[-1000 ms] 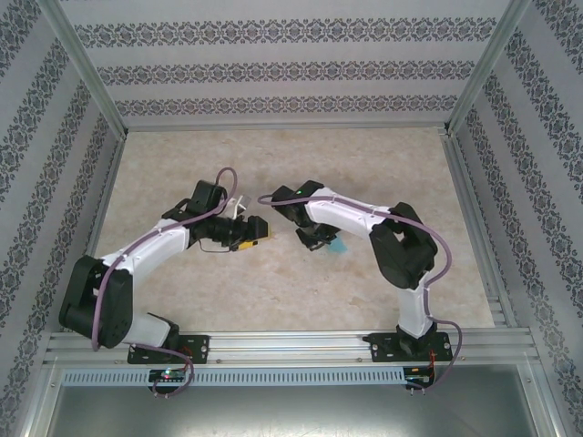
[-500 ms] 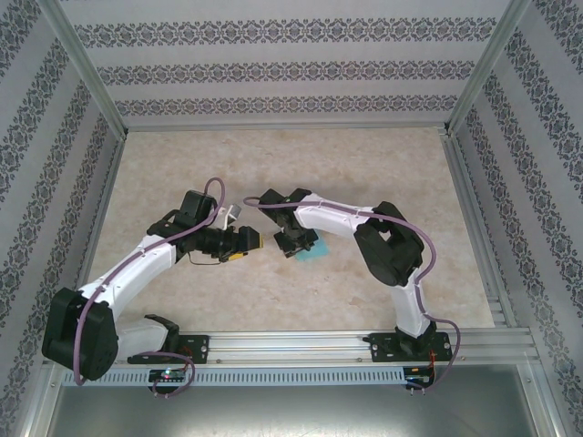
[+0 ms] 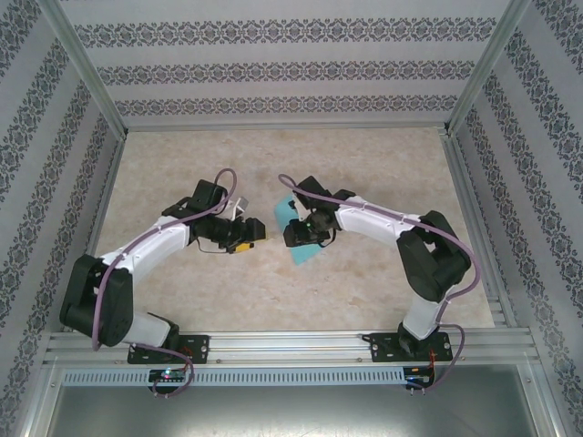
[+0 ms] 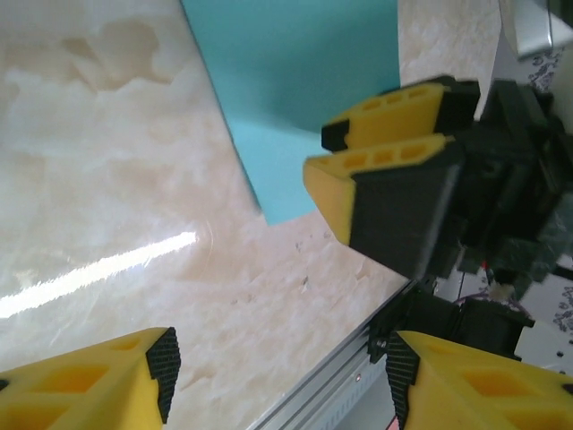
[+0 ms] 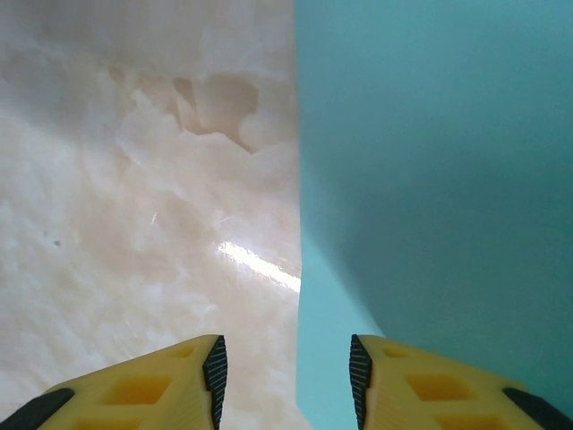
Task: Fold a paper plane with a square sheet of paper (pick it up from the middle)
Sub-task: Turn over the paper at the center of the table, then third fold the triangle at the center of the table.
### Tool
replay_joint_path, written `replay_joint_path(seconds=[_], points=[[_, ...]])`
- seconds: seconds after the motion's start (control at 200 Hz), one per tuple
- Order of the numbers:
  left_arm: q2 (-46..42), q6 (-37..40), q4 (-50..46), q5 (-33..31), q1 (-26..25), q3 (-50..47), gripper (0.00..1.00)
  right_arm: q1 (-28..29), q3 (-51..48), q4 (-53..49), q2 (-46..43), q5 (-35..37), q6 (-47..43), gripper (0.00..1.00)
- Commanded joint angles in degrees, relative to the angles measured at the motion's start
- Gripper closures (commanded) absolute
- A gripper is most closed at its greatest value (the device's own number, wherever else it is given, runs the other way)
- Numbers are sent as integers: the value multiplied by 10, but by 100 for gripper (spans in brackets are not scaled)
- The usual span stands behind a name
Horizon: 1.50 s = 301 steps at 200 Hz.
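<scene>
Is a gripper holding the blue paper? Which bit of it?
No, nothing looks held. The sheet of paper lies on the table. The right gripper hovers open over its edge, and the left gripper is open too.

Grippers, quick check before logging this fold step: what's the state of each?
Left gripper: open, empty.
Right gripper: partly open over the paper edge, not clamping it.

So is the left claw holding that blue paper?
No, the left gripper stands wide open over the bare table, and the turquoise sheet of paper lies on the table beyond it.
</scene>
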Motion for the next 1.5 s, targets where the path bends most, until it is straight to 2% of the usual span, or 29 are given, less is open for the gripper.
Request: replay_joint_path(seconds=[0.0,0.315,0.659,0.894,1.224,1.499], points=[[45,5,43,-1,0,42,40,-22,-36,43,-36,-36,12,58],[201,20,52,-15,-42,175,51,-69,-122,67,-115,-43,20,57],[333,38,36,-7,-58,281,55,-97,-162,99,-114,-63,22,57],[385,51,17,-11,-60,318,56,-119,-185,108,-129,-66,22,57],[413,85,-21,-45,-60,336,57,-152,-211,136,-141,-103,29,57],[421,92,-21,-43,-61,335,58,-157,-214,161,-103,-141,36,57]])
